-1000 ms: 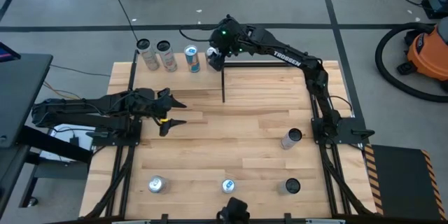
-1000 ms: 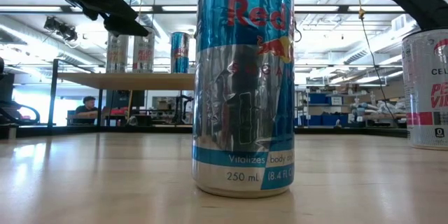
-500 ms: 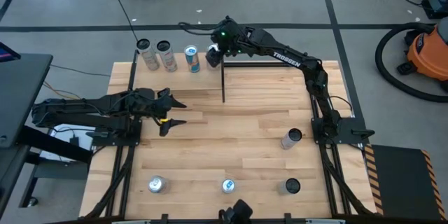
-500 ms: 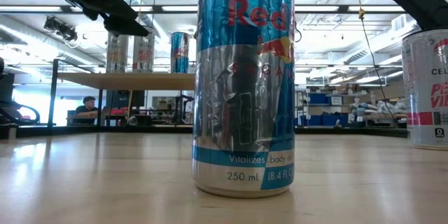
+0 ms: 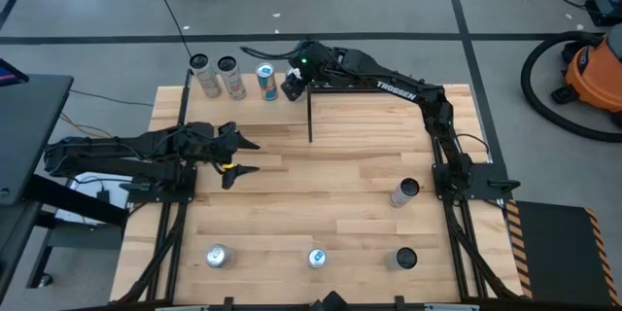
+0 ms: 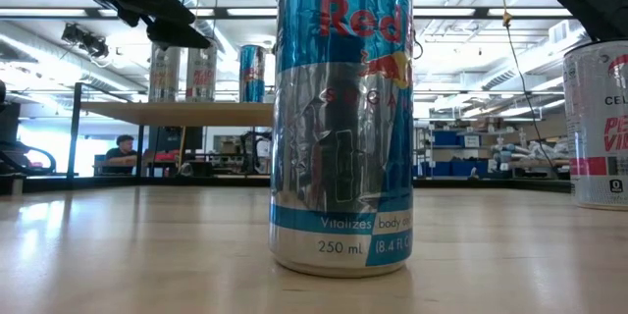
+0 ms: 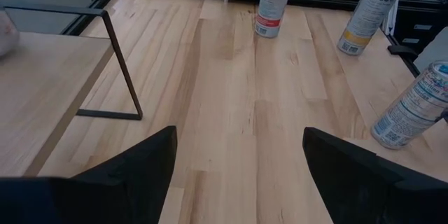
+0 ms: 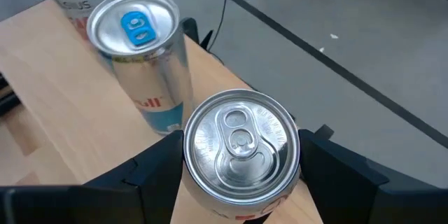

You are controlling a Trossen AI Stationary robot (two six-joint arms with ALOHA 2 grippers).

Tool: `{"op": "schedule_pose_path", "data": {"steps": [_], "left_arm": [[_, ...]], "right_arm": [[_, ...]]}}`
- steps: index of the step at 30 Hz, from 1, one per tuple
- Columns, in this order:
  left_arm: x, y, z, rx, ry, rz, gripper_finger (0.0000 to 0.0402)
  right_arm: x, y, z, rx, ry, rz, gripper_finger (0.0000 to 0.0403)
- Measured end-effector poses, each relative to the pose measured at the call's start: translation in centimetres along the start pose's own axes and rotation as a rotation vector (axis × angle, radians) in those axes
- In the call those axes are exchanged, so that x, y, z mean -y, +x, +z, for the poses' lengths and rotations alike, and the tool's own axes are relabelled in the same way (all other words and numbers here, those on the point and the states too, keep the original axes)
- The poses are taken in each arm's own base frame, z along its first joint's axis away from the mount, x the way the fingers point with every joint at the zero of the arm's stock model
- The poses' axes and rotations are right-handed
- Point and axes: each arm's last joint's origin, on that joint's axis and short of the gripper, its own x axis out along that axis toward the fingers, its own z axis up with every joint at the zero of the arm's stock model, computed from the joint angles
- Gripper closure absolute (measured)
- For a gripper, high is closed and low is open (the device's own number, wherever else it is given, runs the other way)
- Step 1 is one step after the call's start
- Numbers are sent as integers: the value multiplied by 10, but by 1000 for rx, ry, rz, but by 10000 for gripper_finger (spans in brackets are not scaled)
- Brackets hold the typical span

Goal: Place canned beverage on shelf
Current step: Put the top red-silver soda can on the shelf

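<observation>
1. My right gripper point(image 8: 241, 164) is clamped on a silver can point(image 8: 241, 140), fingers either side of it, over the far end of the shelf point(image 5: 248, 107)
2. That can sits just beside a blue-tabbed can point(image 8: 138, 31) standing on the shelf; whether the held one touches the wood I cannot tell
3. My left gripper point(image 5: 241, 156) hovers with jaws spread and empty, near the table's left side
</observation>
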Motion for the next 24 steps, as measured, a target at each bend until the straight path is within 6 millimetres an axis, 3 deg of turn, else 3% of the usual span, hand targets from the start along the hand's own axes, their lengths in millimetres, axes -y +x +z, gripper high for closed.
{"op": "schedule_pose_path", "data": {"steps": [24], "left_arm": [[0, 0, 0, 0, -1, 0, 90]], "right_arm": [[-4, 12, -3, -11, -2, 25, 132]]}}
